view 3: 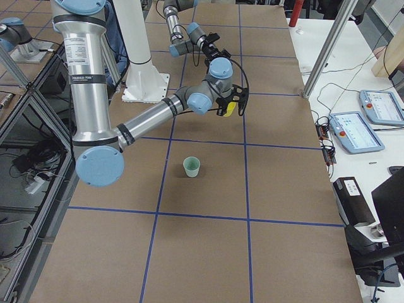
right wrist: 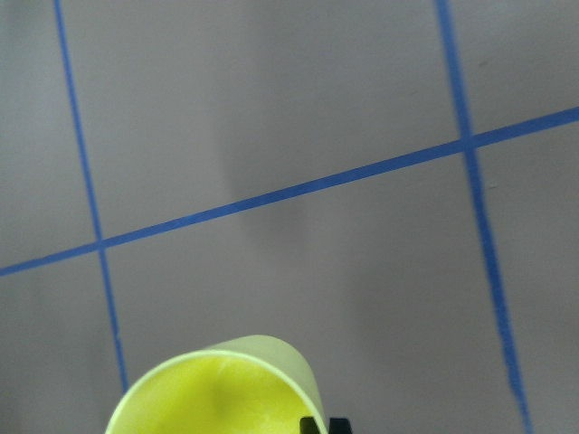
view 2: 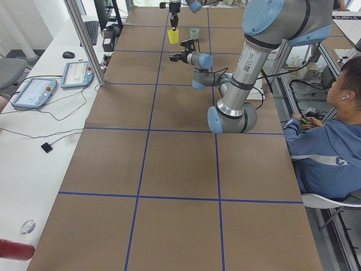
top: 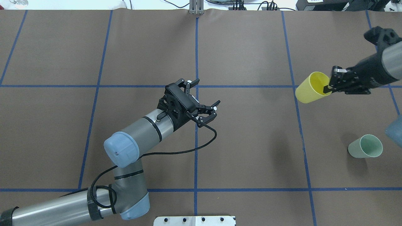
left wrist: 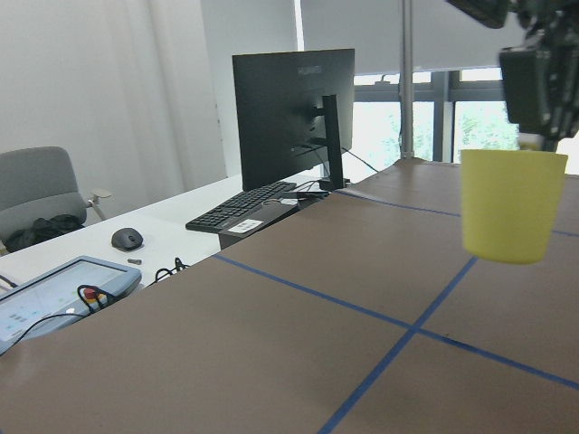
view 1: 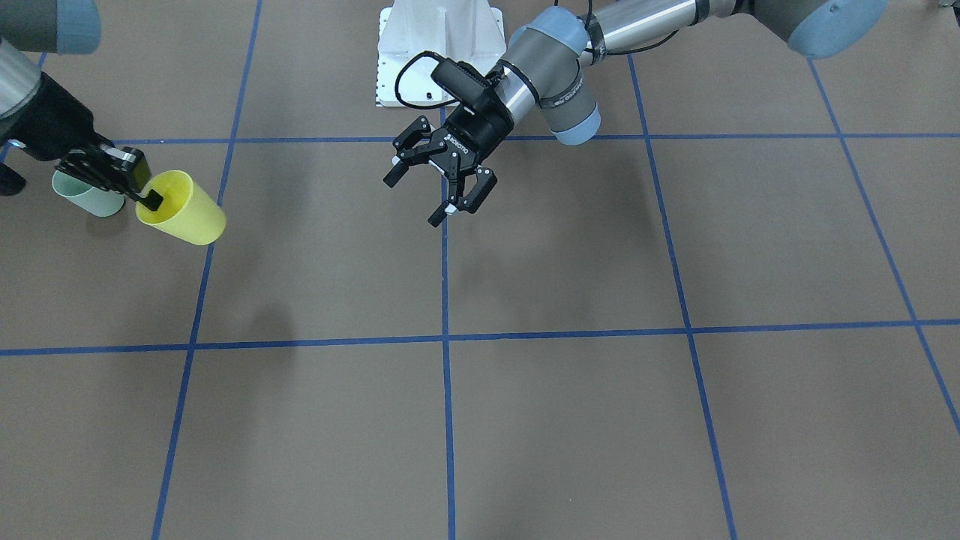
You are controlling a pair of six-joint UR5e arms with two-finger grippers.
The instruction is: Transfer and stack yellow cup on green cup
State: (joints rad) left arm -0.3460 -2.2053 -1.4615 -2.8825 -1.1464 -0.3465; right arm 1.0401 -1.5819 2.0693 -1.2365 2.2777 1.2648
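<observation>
My right gripper [top: 329, 87] is shut on the rim of the yellow cup [top: 309, 88] and holds it in the air above the table, one finger inside the cup. It shows the same in the front-facing view, gripper [view 1: 150, 199] on cup [view 1: 184, 210]. The yellow cup also hangs in the left wrist view [left wrist: 511, 203] and fills the bottom of the right wrist view [right wrist: 217, 389]. The green cup [top: 366, 146] stands upright on the table, nearer the robot than the held cup, and partly behind the gripper in the front-facing view [view 1: 84, 195]. My left gripper [top: 204, 103] is open and empty over the table's middle.
The table is brown with blue tape grid lines. The robot's white base plate [view 1: 439, 52] sits at the near edge. A side desk with a monitor [left wrist: 294, 108], keyboard and tablets runs along the far side. An operator [view 2: 330, 135] sits by the robot.
</observation>
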